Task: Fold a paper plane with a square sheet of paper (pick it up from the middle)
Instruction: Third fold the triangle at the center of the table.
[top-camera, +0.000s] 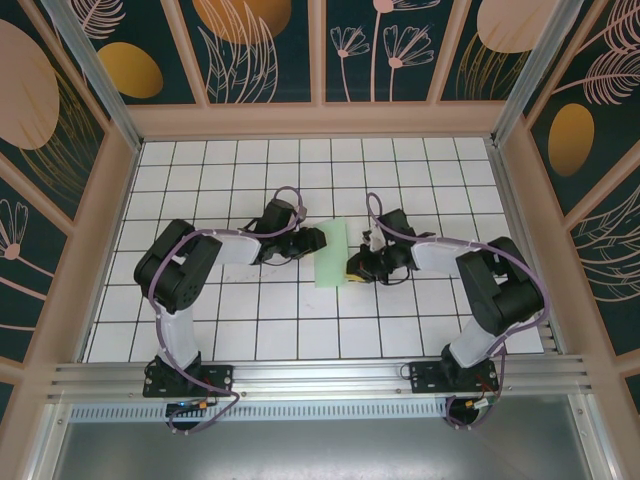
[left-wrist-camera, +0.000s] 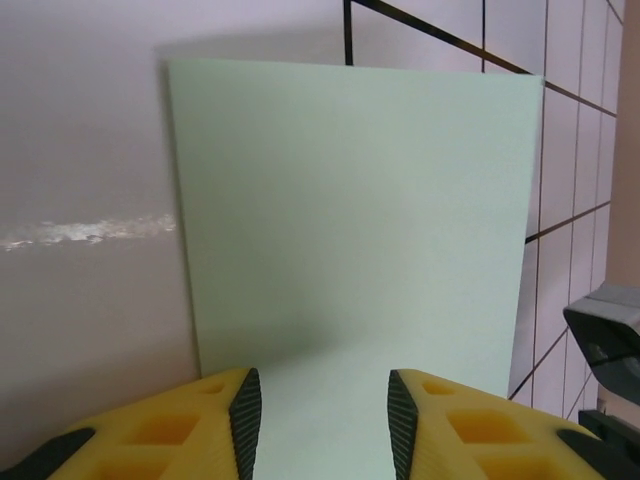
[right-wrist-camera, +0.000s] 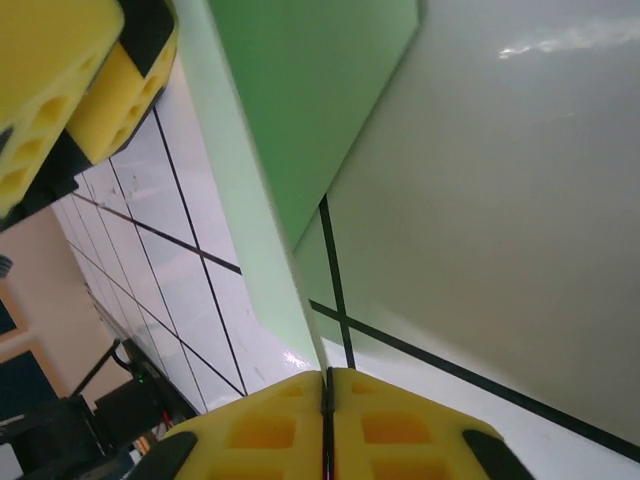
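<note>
The square sheet of paper (top-camera: 330, 255) is pale green and lies folded into a narrow upright strip at the table's middle. My left gripper (top-camera: 319, 241) is at its left edge, near the top. In the left wrist view its jaws are open, and the sheet (left-wrist-camera: 350, 210) stands up beyond the gap of the gripper (left-wrist-camera: 323, 425). My right gripper (top-camera: 353, 268) is at the strip's lower right edge. Its yellow jaws (right-wrist-camera: 327, 400) are shut, with a lifted edge of the sheet (right-wrist-camera: 255, 240) running into the seam between them. The paper plane is out of view.
The white grid-tiled table (top-camera: 250, 320) is boxed in by wooden frame walls (top-camera: 110, 230) on the left, right and back. An aluminium rail (top-camera: 320, 375) carrying both arm bases runs along the near edge. In the right wrist view the left gripper's yellow fingers (right-wrist-camera: 70, 80) are close by.
</note>
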